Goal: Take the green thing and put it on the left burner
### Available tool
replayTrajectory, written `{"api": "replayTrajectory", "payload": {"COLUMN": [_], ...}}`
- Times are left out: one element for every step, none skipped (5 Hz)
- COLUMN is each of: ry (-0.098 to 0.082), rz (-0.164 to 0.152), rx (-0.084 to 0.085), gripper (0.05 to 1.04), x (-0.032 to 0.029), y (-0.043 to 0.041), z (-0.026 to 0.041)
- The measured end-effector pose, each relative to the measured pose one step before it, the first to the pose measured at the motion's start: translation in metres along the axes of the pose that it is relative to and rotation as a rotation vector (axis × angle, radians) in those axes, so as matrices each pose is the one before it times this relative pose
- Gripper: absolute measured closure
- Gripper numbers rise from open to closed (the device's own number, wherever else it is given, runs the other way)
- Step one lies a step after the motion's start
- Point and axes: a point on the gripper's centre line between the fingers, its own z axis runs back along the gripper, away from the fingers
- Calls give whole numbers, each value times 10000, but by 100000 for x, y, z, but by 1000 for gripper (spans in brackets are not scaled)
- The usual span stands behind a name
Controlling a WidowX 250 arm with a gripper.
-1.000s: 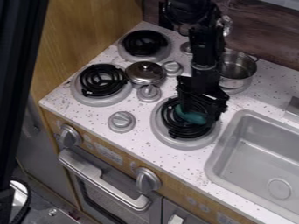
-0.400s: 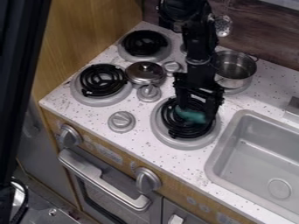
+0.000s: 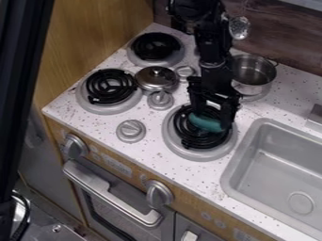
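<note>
Jaws apart, green thing (image 3: 206, 123) between, pot (image 3: 250, 88) behind

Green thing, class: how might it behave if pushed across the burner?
The green thing looks long and rounded, so it may roll, though the burner's ridged coils below could check it. It shows no obvious sag or fold, so it is probably fairly stiff.
</note>
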Motion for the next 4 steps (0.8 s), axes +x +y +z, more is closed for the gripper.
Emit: {"api": "replayTrajectory", "payload": {"ry": [-490,-485,-371,-336], "rz": [-1012,-1138,-867,-796], "rx": [-33,-199,-408,-335], "gripper": [84,85,85,85], "x": [-803,-2251,-1857,-375], "y": [-56,237,-117,-927], "z": [262,141,-460,431]}}
